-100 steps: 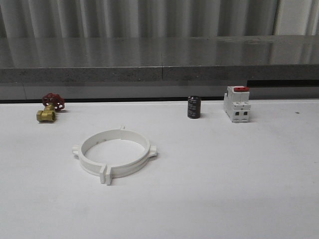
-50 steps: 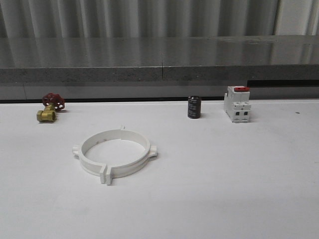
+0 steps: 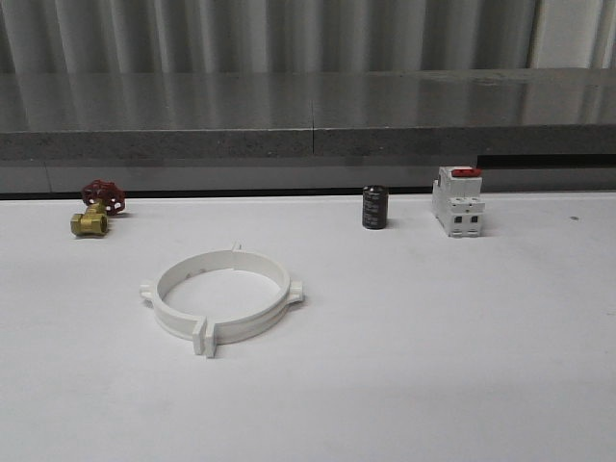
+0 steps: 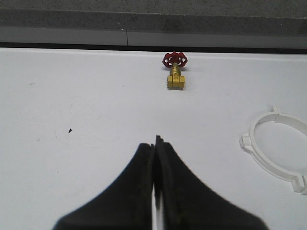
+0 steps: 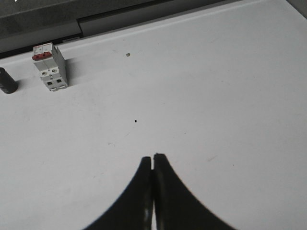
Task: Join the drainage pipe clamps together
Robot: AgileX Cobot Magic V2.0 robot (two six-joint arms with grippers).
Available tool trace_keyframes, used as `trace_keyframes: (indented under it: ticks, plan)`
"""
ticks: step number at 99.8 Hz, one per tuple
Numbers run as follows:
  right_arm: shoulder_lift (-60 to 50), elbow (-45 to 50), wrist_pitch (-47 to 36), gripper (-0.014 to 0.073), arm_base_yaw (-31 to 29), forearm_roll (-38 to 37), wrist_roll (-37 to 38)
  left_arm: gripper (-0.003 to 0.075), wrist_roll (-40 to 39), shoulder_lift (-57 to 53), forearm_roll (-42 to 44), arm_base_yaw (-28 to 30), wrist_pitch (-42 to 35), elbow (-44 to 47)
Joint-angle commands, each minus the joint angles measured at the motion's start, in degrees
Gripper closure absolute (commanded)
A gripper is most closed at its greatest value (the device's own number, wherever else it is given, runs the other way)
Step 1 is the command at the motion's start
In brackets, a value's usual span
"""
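Both sets of jaws are closed on nothing, each pair of dark fingers pressed together with only a hairline seam between them. On the left gripper [image 4: 154, 143], the fingertips hang above bare white table [image 3: 433, 366]. Ahead of these jaws and a little to their right sits a small brass valve [image 4: 176, 78] with a red handwheel, near the table's far edge. Well off to the right of the left jaws lie the drainage pipe clamps [image 4: 276, 146], partly cut off by the frame edge. The front view shows the clamps [image 3: 219, 296] as two white half-ring bands meeting to form one wide ring, flat on the table, with small tabs sticking out at the sides and a joined pair of tabs at the near edge.

On the right gripper [image 5: 153, 160], the fingertips also hover over bare table. Far ahead and to the left of these jaws stands a white boxy breaker [image 5: 49, 67] with a red top, and further left a dark cylinder [image 5: 7, 80] lies at the frame edge. Neither gripper touches any object.
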Motion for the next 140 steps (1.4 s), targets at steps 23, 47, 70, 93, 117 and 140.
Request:
trace_keyframes:
  ticks: [23, 47, 70, 93, 117, 140]
  plan:
    - [-8.57, 8.12, -19.98, 0.0659, -7.52, 15.65, -29.24, 0.0741, 0.12, 0.21, 0.28, 0.20, -3.86, -1.53]
    - [-18.55, 20.81, -37.69, 0.0659, -11.51, 31.64, -46.58, 0.0741, 0.12, 0.21, 0.28, 0.20, -3.86, -1.53]
    - [-27.76, 30.20, -43.64, 0.0659, -11.51, 31.63, -46.58, 0.0741, 0.12, 0.21, 0.28, 0.20, -3.86, -1.53]
    - [-29.71, 33.34, -45.94, 0.0659, -11.59, 31.52, -45.76, 0.0741, 0.12, 0.21, 0.28, 0.20, -3.76, -1.53]
    - [-29.71, 33.34, -47.22, 0.0659, -11.59, 31.28, -45.54, 0.0741, 0.12, 0.21, 0.28, 0.20, -3.76, -1.53]
    - [-29.71, 33.34, -46.76, 0.0659, -11.59, 31.28, -45.54, 0.0741, 0.12, 0.21, 0.28, 0.20, -3.76, -1.53]
